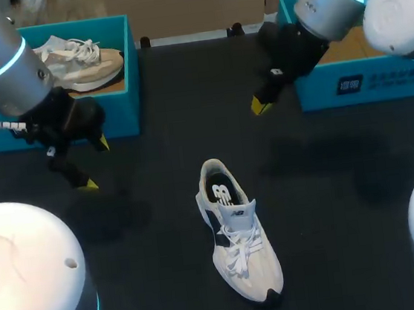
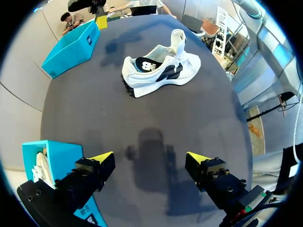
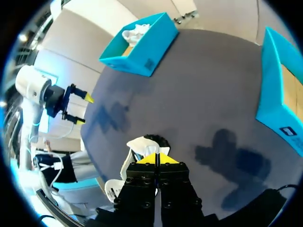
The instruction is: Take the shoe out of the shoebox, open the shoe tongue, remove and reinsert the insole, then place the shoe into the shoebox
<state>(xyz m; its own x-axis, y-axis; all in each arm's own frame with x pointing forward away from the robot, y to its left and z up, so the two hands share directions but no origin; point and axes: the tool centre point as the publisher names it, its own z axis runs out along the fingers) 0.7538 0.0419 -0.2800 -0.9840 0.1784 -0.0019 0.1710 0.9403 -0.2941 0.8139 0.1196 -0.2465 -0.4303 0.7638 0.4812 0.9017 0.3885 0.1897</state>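
Shoe: white trainer [image 1: 238, 234] stands on its sole mid-bench [image 1: 330, 186], toe toward the robot, well apart from both hands.
Left hand [image 1: 94, 164]: spread wide, empty, near the left shoebox [image 1: 119, 75].
Right hand [image 1: 261, 105]: 2 tips pressed together, holding nothing, beside the right shoebox [image 1: 356, 82].
Handling: probably light; soft upper, firmer sole.
Hold: heel collar [image 1: 212, 171] to steady; pinch the tongue [image 1: 237, 213].

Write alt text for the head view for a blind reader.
A white sneaker lies on the dark table between two arms, left end effector open, right end effector shut. Another shoe sits in the left teal shoebox.
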